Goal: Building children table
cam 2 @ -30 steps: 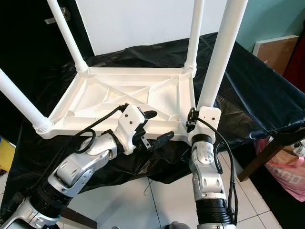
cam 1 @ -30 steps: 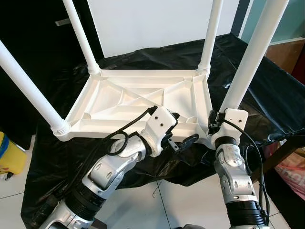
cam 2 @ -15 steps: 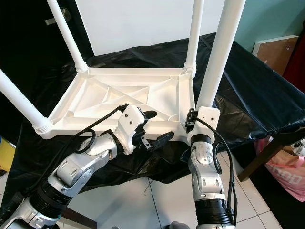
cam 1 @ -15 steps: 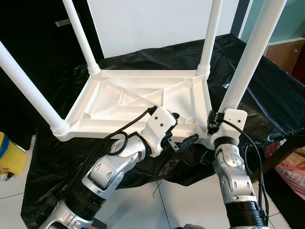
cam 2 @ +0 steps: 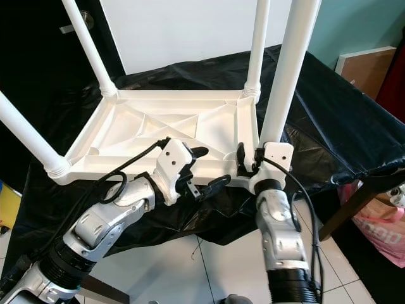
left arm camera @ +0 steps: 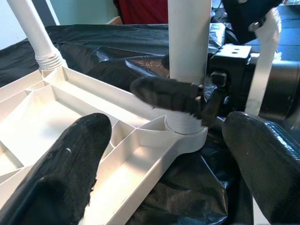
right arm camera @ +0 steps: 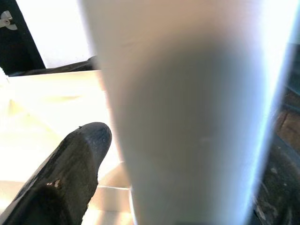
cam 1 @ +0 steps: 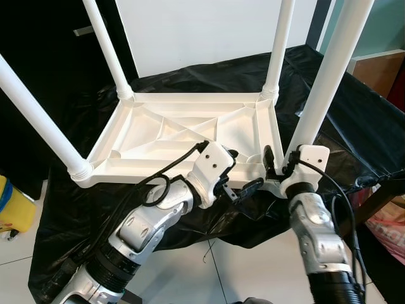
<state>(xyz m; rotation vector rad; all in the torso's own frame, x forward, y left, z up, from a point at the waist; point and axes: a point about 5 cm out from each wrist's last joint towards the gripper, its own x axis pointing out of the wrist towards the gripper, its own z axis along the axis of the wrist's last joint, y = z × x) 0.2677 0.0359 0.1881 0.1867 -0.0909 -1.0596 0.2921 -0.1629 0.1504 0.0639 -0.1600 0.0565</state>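
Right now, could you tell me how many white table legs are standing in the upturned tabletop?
4: far-left corner leg, far-right corner leg, near-left corner leg, near-right corner leg.

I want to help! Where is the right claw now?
In the left eye view, the right claw is around the bottom of the near-right table leg, at the upside-down tabletop corner.

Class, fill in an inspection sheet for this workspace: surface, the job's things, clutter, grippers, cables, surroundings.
Surface: black sheet draped over a stand.
Job's things: white tabletop upside down, four white legs up; near right leg at its corner socket.
Clutter: nothing seen.
Grippers: right gripper around the near right leg's base; left gripper open at the tabletop's front edge.
Cables: black cables along both wrists.
Surroundings: white tiled floor, white wall, yellow object.
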